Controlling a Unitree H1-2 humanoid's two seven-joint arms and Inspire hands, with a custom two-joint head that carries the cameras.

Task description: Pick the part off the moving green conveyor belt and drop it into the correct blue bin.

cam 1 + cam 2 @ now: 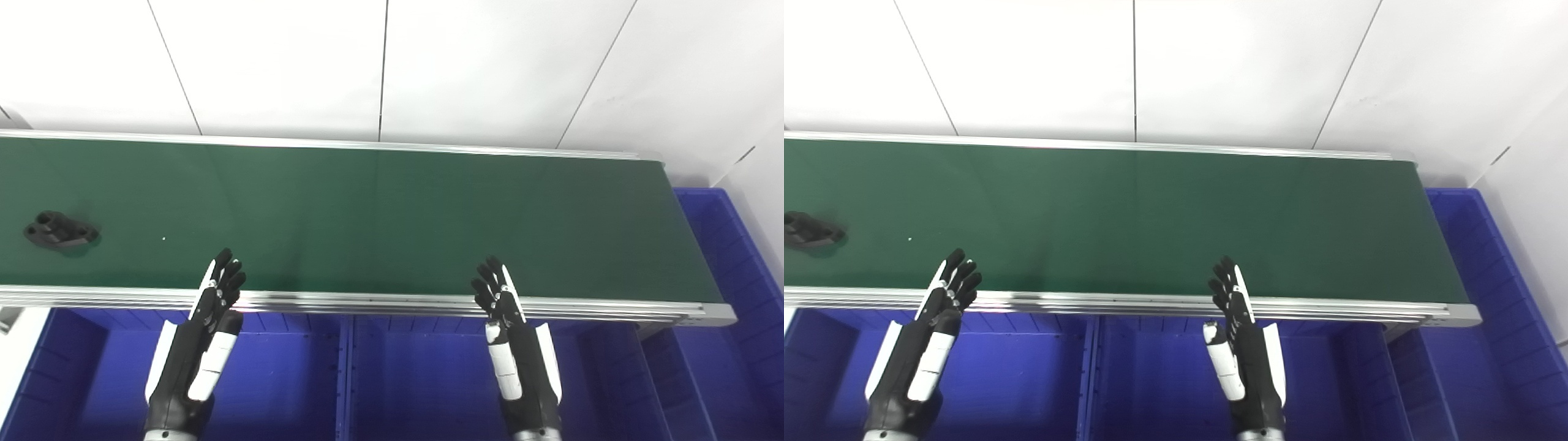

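A dark, flat part with round holes lies on the green conveyor belt at its far left, near the picture's edge. My left hand hovers open over a blue bin, fingertips reaching the belt's near rail, well right of the part. My right hand is open too, held the same way above a second blue bin. Neither hand holds anything.
An aluminium rail runs along the belt's near edge, another along the far edge. A divider separates the two front bins. A third blue bin sits past the belt's right end. White wall panels stand behind.
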